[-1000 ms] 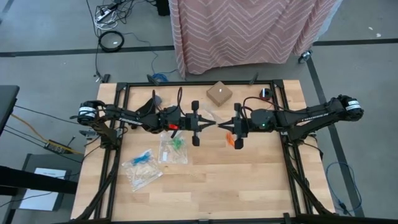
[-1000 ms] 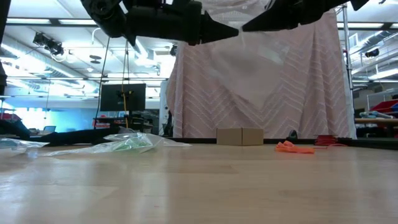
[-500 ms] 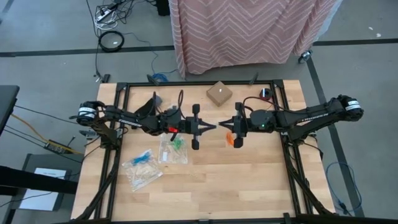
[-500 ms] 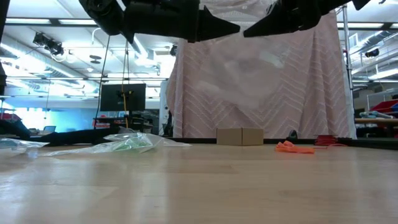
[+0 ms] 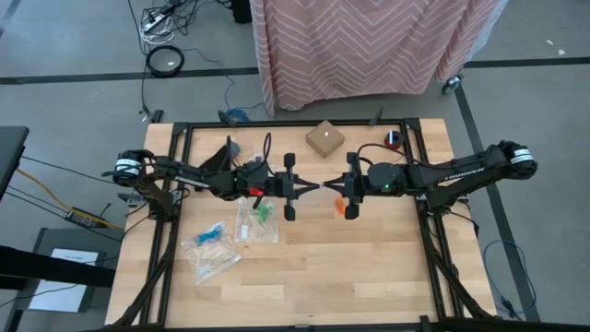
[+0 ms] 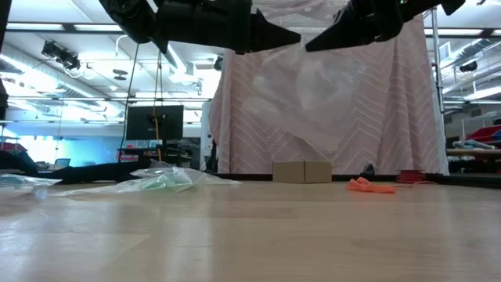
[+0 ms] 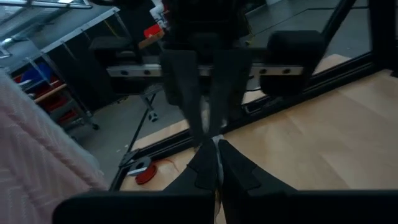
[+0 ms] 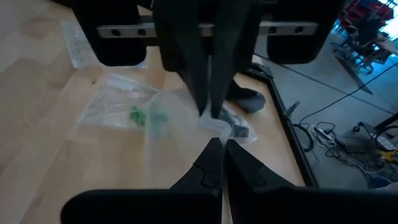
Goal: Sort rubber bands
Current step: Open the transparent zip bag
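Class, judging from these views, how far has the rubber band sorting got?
Green bands and blue bands already lie inside clear bags on the table. In hand: the left gripper and right gripper together pinch an empty clear bag in the air. Left: the orange bands lie loose on the table.

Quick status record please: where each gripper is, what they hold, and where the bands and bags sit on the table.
left gripper: mid-table, raised, shut on clear bag
right gripper: facing it tip to tip, shut on clear bag
clear bag: hanging in the air between the two grippers
orange rubber bands: loose pile on table under right arm
green rubber bands: inside a bag on table
blue rubber bands: inside another bag on table
cardboard box: far edge
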